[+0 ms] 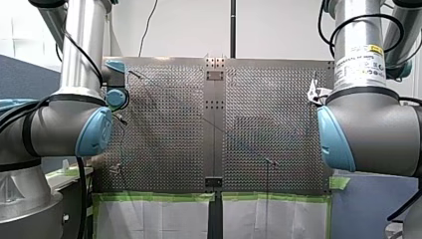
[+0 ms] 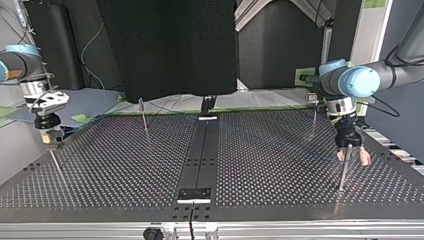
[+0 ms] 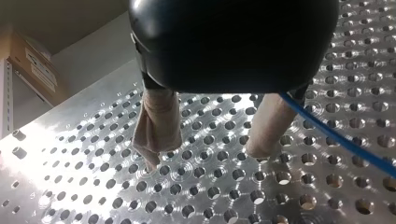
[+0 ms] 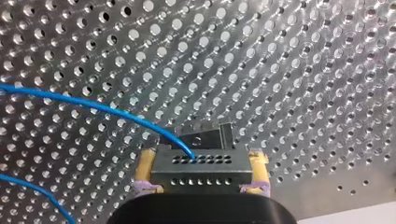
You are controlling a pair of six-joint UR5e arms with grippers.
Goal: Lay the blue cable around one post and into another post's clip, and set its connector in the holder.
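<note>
**Connector clamped, cable yet to be taken up**

The connector [image 4: 201, 176] is clamped by the right gripper [image 4: 203, 159], whose yellow pads are closed on the block's two short ends. It is held low over the perforated table [image 2: 125, 170] at the top view's left. A grey metal piece [image 4: 205, 134] is seen just ahead of it; whether that is the holder cannot be told. The left gripper [image 3: 205, 156] is spread wide with nothing between its beige pads. The blue cable [image 3: 345, 142] passes just beside one finger, outside the gap. In the top view this gripper hangs just above a thin post [image 2: 342, 175] at the view's right.

The step in hand is judged to be the taking up of the cable for routing. It is best done if the open fingers are shifted sideways until the cable lies between the pads. They should then be closed lightly so the cable can slide, while the connector is held firm.

The connector's long axis is laid across the right gripper, pad to pad, level with the table. The cable leaves its far upper edge and is stretched across the table toward the top view's right.
</note>
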